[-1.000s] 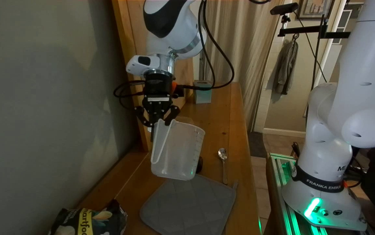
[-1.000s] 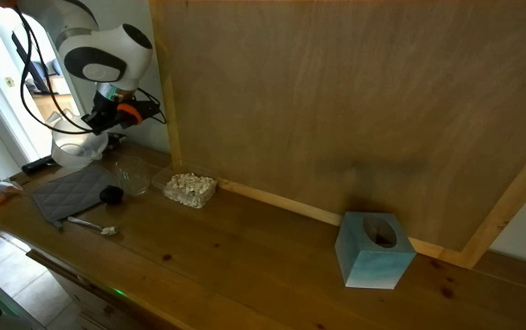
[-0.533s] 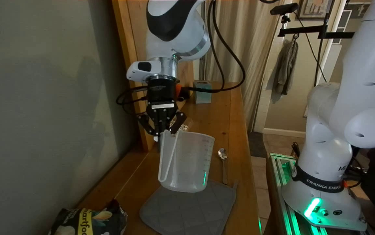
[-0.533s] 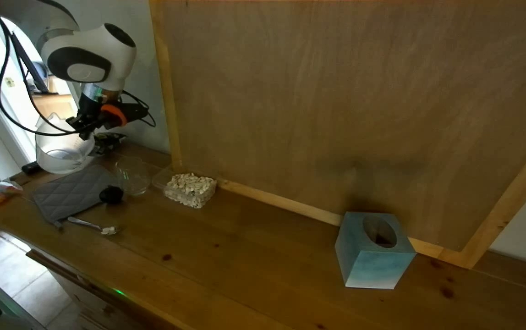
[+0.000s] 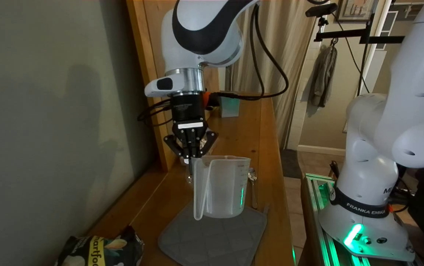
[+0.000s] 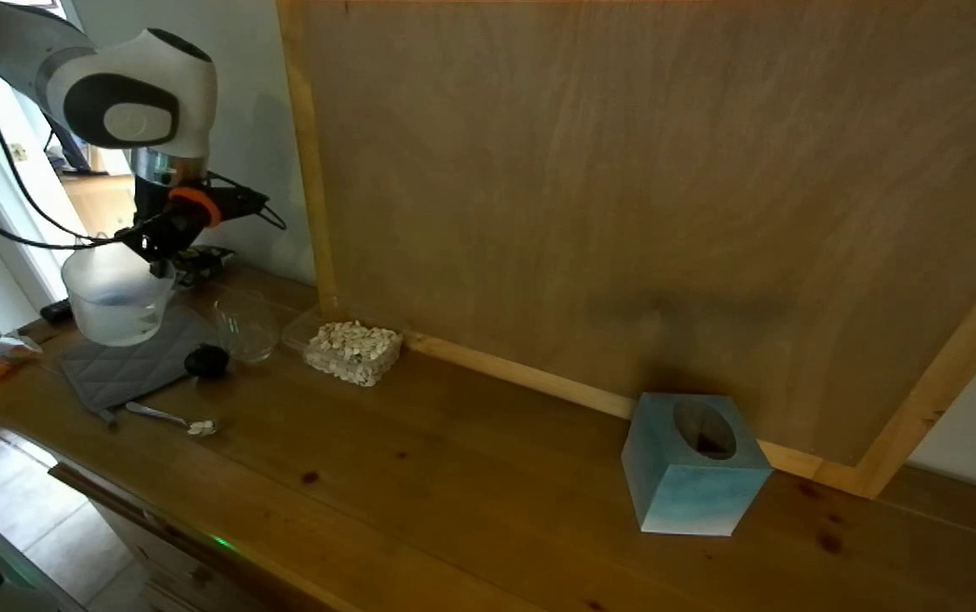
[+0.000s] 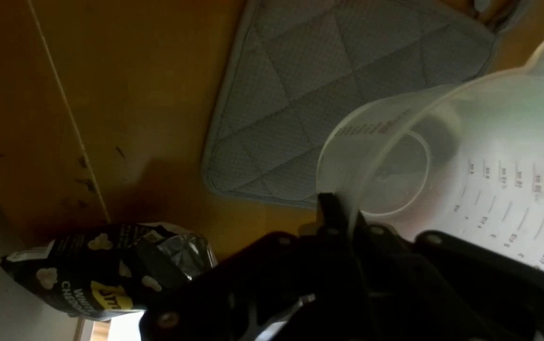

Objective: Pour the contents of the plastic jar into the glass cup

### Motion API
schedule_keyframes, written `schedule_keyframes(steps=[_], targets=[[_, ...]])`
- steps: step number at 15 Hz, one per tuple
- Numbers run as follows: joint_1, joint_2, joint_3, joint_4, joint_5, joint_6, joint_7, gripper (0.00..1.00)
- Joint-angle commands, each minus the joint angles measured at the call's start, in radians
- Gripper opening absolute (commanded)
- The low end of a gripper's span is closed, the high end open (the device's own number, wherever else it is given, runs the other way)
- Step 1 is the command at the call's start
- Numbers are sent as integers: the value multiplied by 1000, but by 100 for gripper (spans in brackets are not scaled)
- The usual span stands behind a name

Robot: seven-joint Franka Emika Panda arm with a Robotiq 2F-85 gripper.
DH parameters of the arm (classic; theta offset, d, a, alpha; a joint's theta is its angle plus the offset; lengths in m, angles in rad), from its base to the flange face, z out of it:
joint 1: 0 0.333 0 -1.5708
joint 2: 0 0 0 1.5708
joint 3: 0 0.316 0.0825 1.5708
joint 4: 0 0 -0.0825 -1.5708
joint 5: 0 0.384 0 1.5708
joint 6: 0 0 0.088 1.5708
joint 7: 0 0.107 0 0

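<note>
My jaws have the tapered, translucent plastic jug (image 5: 225, 188) clamped tight. Wooden surface (image 5: 241, 136) runs far, right edge straight.

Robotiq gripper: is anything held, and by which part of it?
Held: the translucent plastic measuring jug, pinched in the gripper by its top edge, near the handle; whether the handle itself is caught too cannot be told.

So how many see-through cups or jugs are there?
2: the plastic jar, held by the gripper, and the glass cup, standing between the small dark object and the tub of pale flakes in an exterior view. Others may hide behind the arm.
</note>
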Motion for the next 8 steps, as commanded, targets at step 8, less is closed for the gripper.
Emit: schedule_keyframes(steps=[8], targets=[[37,-61,-5,-32,-102,1,198,1]])
